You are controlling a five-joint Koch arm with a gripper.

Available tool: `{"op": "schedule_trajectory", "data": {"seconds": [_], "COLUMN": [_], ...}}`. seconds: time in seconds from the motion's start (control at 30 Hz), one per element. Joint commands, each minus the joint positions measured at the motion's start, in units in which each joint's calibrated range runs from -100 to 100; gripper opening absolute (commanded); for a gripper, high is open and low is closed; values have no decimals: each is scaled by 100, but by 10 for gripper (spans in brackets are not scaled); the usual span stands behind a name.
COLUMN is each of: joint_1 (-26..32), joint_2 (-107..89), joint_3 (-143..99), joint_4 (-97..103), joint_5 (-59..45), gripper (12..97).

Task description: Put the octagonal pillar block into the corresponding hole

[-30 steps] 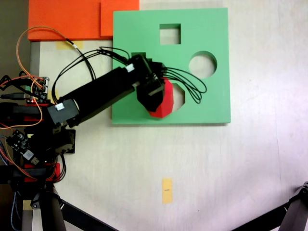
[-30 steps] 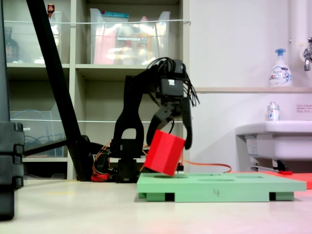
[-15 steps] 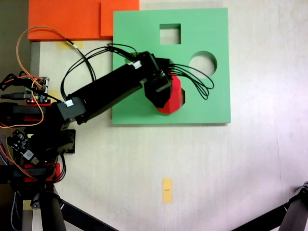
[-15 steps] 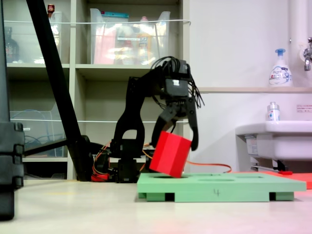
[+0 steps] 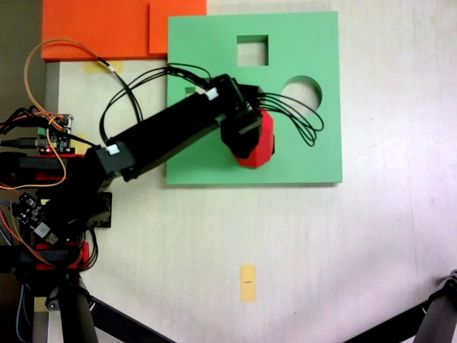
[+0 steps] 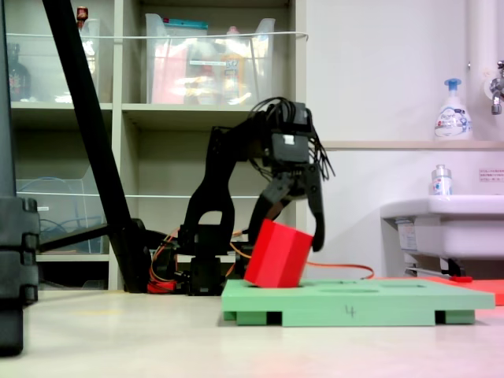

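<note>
From where I stand at table level, the black Koch arm's gripper (image 6: 293,236) comes down over the green foam board (image 6: 354,302), its two jaws spread around the octagonal pillar block (image 6: 276,255) and clamped on it, one jaw at the block's upper left, the other hanging down its right side. The red block is tilted, its top leaning toward 1 o'clock, and its lower end meets the board's top surface near the board's left part; whether it has entered the cutout at all I cannot tell from this side. In the fixed view from above, the gripper (image 5: 246,139) and wrist cover much of the block (image 5: 263,143), which shows as a red wedge at about 6 o'clock from the board's centre (image 5: 307,153). The corresponding hole (image 5: 275,145) is nearly all hidden beneath block and gripper (only a thin pale edge seems to peek out on the block's right, and I would not swear to it). A square cutout (image 5: 252,51) lies at 12 o'clock from the block and a round cutout (image 5: 303,91) at 1 o'clock, both well apart from it. Orange foam sheets (image 5: 107,28) touch the board's upper left edge.
</note>
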State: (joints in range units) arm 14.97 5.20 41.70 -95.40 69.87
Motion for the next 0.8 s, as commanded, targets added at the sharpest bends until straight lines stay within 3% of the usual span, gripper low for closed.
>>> {"op": "schedule_trajectory", "data": {"seconds": [0.0,0.47,0.77], "joint_1": [5,24,44], "joint_2": [-45,318,-17], "joint_3": [397,387,377], "joint_4": [175,31,2], "joint_5": [98,454,83], "gripper": [384,385,384]}}
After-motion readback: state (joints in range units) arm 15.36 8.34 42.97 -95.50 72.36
